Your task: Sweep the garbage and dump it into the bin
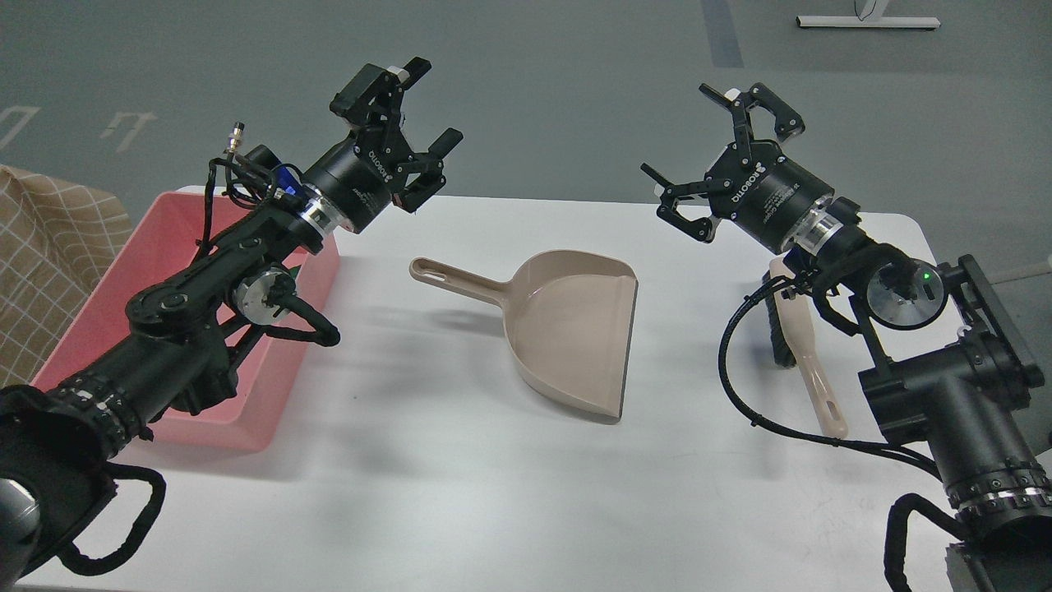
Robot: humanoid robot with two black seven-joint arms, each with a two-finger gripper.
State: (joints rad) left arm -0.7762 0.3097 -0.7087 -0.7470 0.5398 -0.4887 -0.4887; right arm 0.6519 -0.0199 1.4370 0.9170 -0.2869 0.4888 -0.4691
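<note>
Garbage is nowhere visible; with both our left pincer (425,115) and right pincer (713,141) wide open and empty, we risk sweeping blindly.

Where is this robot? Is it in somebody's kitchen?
Probably not a kitchen. It looks like a robot lab or test room: a plain white table on a bare grey floor, set out with only a beige dustpan, a brush and a pink bin for practice.

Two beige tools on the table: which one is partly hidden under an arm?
The brush, lying beneath the right arm with only its handle clear. The dustpan lies fully exposed mid-table.
</note>
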